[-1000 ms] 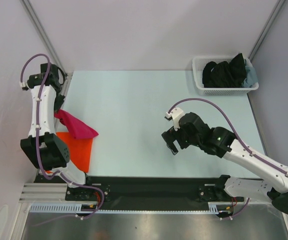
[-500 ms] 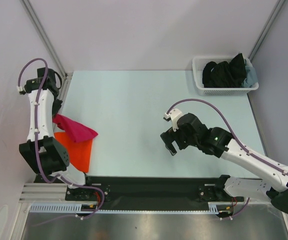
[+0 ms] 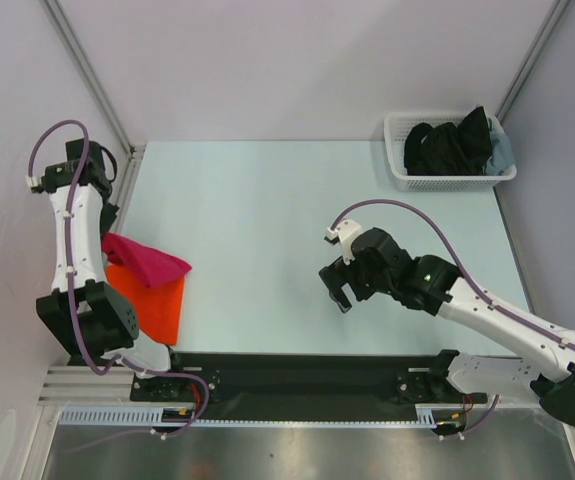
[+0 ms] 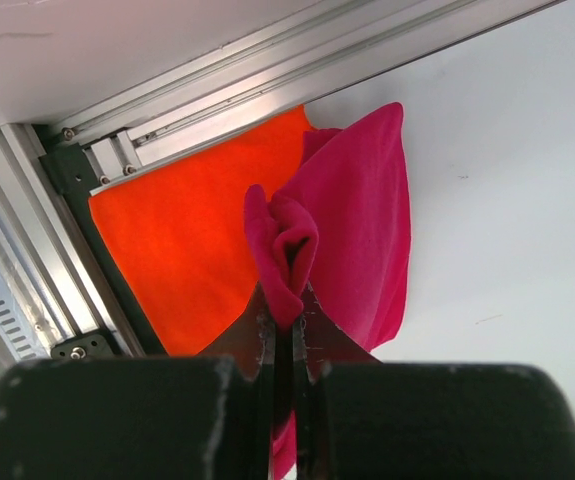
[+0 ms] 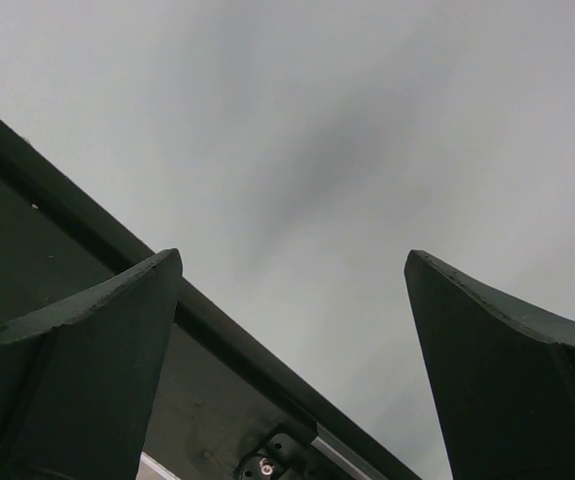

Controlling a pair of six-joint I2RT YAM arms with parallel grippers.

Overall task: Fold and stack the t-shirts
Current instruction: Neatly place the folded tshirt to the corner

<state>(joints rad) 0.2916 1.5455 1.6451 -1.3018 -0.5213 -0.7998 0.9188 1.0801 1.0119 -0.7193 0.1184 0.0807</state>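
Note:
A crimson red t-shirt (image 3: 147,264) hangs bunched at the table's left edge, draped partly over the folded orange t-shirt (image 3: 159,306) that lies flat below it. My left gripper (image 4: 287,300) is shut on a fold of the red shirt (image 4: 357,220), with the orange shirt (image 4: 177,240) behind it by the aluminium rail. In the top view the left gripper (image 3: 107,240) sits at the shirt's left end, mostly hidden by the arm. My right gripper (image 3: 341,291) hovers open over the bare middle of the table, and nothing lies between the open right gripper (image 5: 292,262) in its wrist view.
A white lattice basket (image 3: 399,172) at the back right corner holds dark clothes (image 3: 452,146). An aluminium frame rail (image 4: 267,60) runs along the table's left edge. A black strip (image 3: 307,365) borders the near edge by the arm bases.
My left arm has drawn left and slightly nearer, carrying the red shirt further over the orange one. The right gripper has barely moved.

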